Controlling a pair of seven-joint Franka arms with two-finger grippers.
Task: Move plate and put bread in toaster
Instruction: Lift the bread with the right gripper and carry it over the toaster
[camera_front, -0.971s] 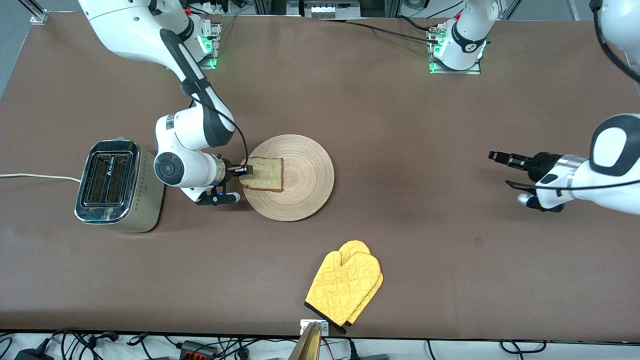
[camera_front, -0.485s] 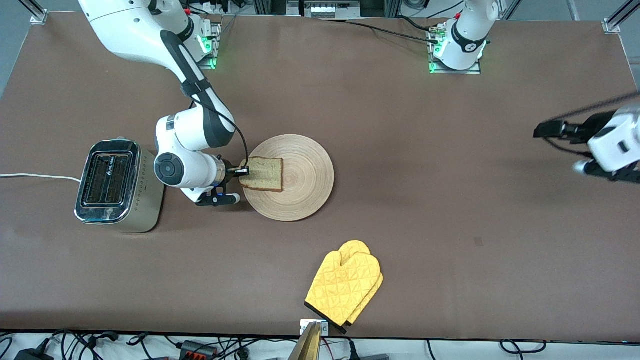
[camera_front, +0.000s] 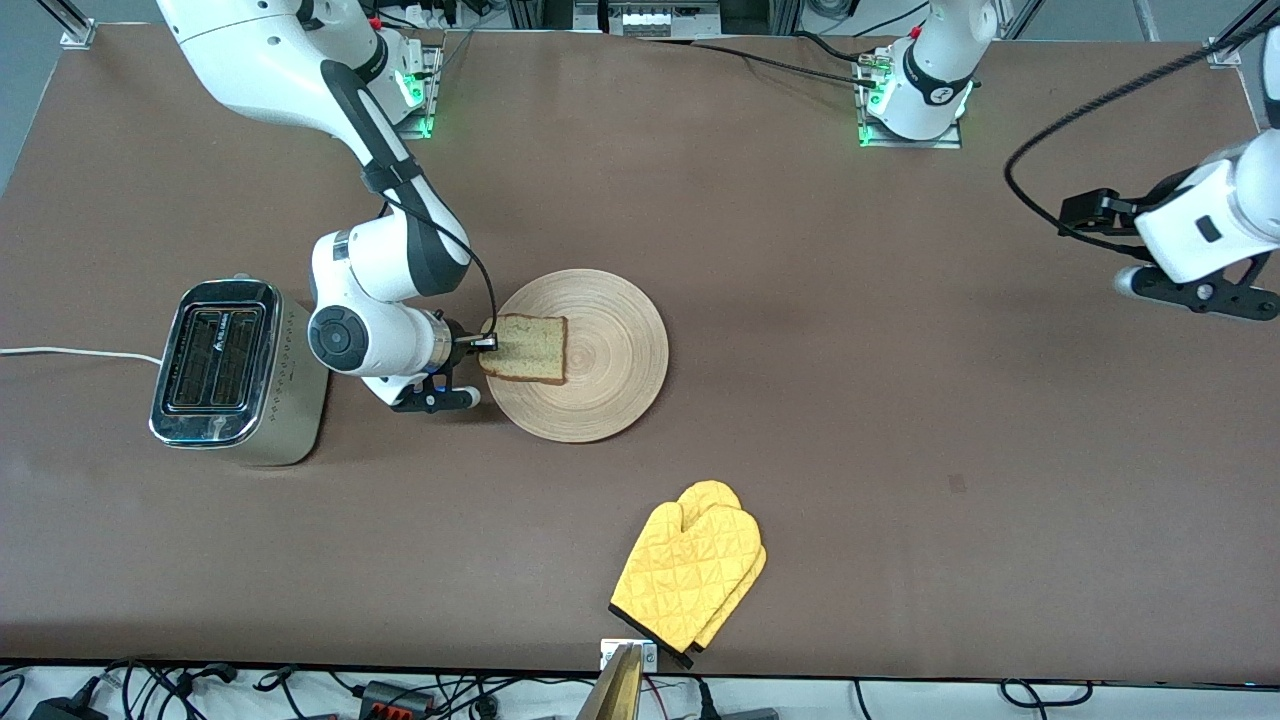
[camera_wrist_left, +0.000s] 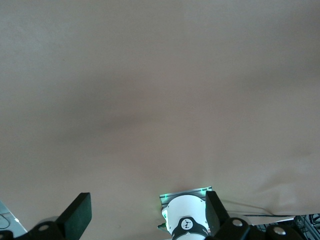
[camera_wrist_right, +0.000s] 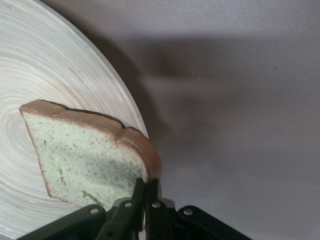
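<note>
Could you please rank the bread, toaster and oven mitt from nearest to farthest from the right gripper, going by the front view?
1. Bread: on the plate, pinched in the right gripper.
2. Toaster: toward the right arm's end.
3. Oven mitt: nearest the front camera.

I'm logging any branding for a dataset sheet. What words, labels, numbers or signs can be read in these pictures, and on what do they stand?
Nothing can be read as quoted text.
Toaster: a small mark on its chrome top, too small to read.
Left arm's base: a round black emblem with a white figure, a logo, no readable letters.
Bread, plate, yellow oven mitt: no text.
Right gripper, shut on the bread, and left gripper: no text.
</note>
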